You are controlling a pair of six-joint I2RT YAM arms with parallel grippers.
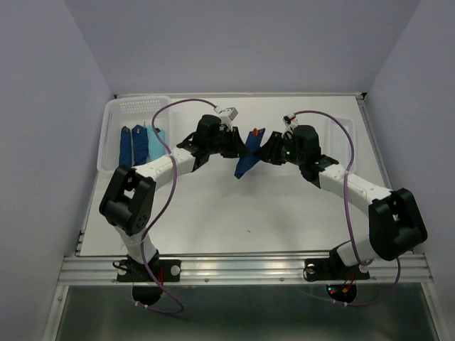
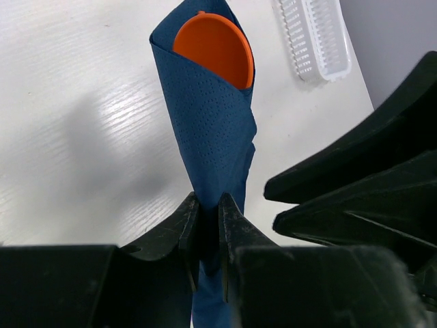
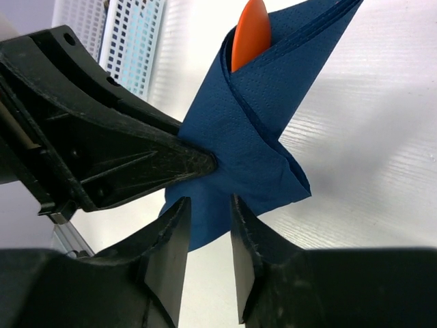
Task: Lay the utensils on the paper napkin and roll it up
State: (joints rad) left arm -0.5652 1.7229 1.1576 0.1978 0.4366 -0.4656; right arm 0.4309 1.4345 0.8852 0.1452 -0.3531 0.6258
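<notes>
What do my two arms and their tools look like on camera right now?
The left arm and right arm both have white links joined by bulky black joint housings. A thin purple cable loops loosely along each arm. The left tool and right tool are matte black, each with two tapered, wedge-shaped fingers.

Left arm (image 1: 167, 165), right arm (image 1: 359, 188): white links, chunky black joints | purple cables (image 1: 346, 199) looping along both | left gripper (image 2: 208, 205), right gripper (image 3: 209, 205): matte black

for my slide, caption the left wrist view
Left gripper pinching a rolled navy paper napkin with an orange utensil tucked inside
</notes>
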